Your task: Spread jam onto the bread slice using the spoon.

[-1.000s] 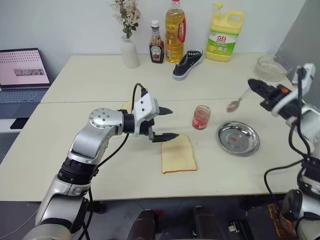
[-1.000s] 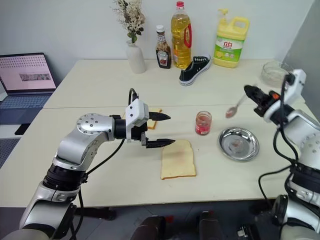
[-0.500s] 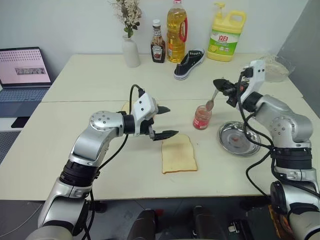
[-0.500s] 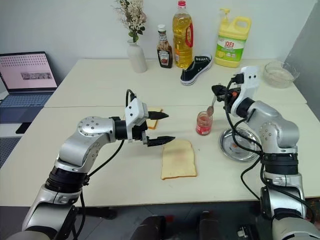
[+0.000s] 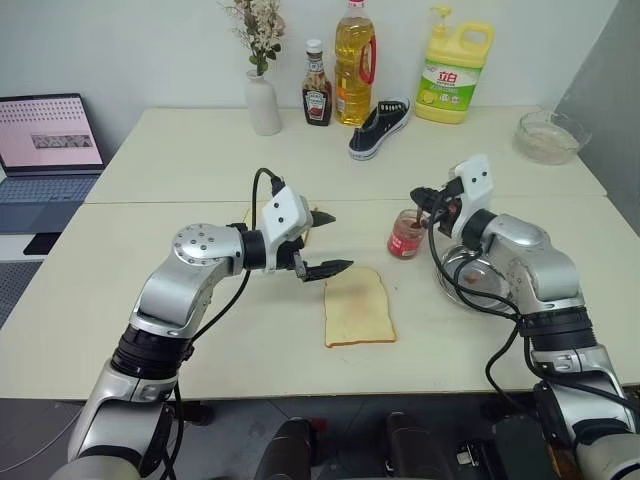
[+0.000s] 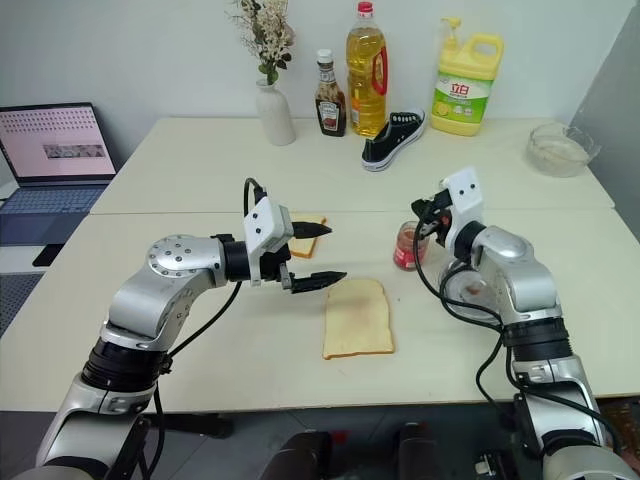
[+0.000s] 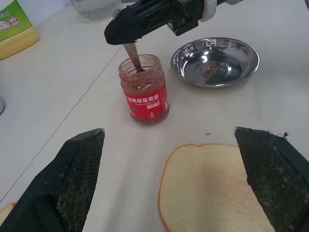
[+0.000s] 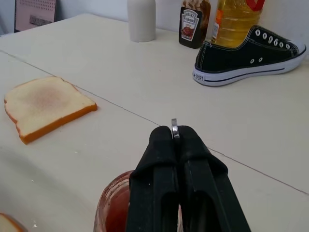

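Left wrist view: right gripper (image 7: 116,35) fingers clamped the spoon (image 7: 132,54), dipped into the jam (image 7: 144,90). Left gripper (image 5: 327,242) hovered level, fingers wide, beside the bread slice (image 5: 358,307) on the pale desk (image 5: 200,160).

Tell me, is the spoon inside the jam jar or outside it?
Inside: the spoon goes down through the open mouth of the jam jar.

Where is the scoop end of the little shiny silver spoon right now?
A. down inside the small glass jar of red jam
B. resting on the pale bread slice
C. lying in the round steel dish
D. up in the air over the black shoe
A: the right gripper holds the small shiny silver spoon, whose bowl end dips into the small clear glass jar of red jam.
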